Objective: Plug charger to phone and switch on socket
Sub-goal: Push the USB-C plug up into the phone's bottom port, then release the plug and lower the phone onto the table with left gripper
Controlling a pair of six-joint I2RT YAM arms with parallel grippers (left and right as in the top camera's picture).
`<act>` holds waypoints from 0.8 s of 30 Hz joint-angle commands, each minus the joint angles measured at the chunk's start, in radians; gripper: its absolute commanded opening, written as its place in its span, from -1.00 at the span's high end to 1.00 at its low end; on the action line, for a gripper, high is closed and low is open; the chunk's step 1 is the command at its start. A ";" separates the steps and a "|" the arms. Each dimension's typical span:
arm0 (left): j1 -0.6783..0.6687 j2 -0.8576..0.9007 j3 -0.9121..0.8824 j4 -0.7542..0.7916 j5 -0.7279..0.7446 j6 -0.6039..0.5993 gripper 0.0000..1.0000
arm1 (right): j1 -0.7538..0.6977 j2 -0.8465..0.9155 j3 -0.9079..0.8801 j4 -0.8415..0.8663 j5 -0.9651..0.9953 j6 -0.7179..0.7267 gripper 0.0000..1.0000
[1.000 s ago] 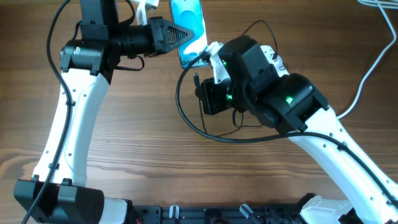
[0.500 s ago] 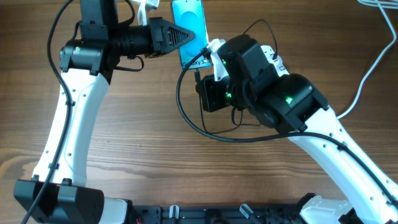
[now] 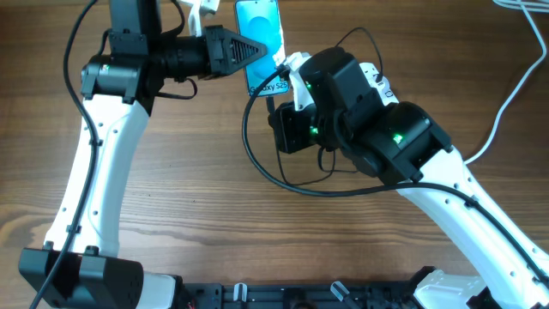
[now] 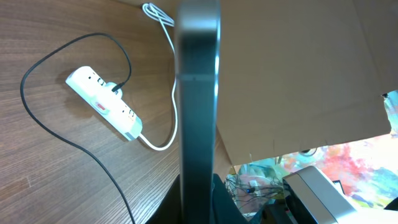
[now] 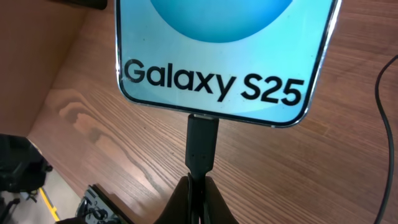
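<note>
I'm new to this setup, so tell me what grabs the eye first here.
The glowing cyan smartphone reading Galaxy S25 fills the top of the right wrist view. The small black connector tip, pinched in the right tool, meets its lower edge. A white oblong power strip lies left in the left wrist view.

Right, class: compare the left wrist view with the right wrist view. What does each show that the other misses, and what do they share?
Left wrist only: the socket and its white cord. Right wrist only: the right hand pinching the connector tip at the phone's lower edge, under the Galaxy S25 lettering. Both: the phone, the charger's black cable, the wooden table.
</note>
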 commanded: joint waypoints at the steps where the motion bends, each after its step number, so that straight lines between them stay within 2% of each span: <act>1: -0.005 -0.001 0.013 -0.012 0.085 0.005 0.92 | -0.012 0.010 0.019 0.066 0.034 0.000 0.91; 5: -0.005 -0.001 0.013 -0.033 0.121 -0.006 0.92 | -0.012 0.013 0.019 0.106 0.090 0.000 0.91; 8: -0.005 -0.001 0.013 -0.038 0.097 -0.006 0.92 | -0.012 0.013 0.019 0.102 0.090 -0.007 0.58; 11: -0.003 0.002 0.013 -0.049 0.004 -0.002 0.92 | -0.012 0.009 0.019 0.051 0.090 0.006 -0.05; 12: 0.001 0.008 0.013 -0.067 -0.045 0.010 0.92 | -0.013 0.006 0.020 0.029 0.090 0.016 -0.40; 13: 0.002 0.027 0.013 -0.114 -0.145 0.033 0.92 | -0.022 0.002 0.020 -0.011 0.094 0.031 -0.63; 14: 0.002 0.053 0.013 -0.165 -0.222 0.053 0.92 | -0.037 -0.001 0.020 -0.043 0.106 0.031 -0.73; 16: 0.001 0.121 0.007 -0.238 -0.257 0.110 0.92 | -0.082 -0.002 0.020 -0.105 0.127 0.039 -0.99; 19: -0.014 0.251 -0.014 -0.274 -0.258 0.166 0.92 | -0.178 -0.002 0.019 -0.175 0.139 0.037 -0.99; 22: -0.069 0.380 -0.016 -0.289 -0.259 0.236 0.92 | -0.267 -0.002 0.019 -0.225 0.242 0.038 -0.99; 24: -0.105 0.449 -0.016 -0.270 -0.335 0.238 0.92 | -0.333 -0.001 0.016 -0.265 0.250 0.037 -0.99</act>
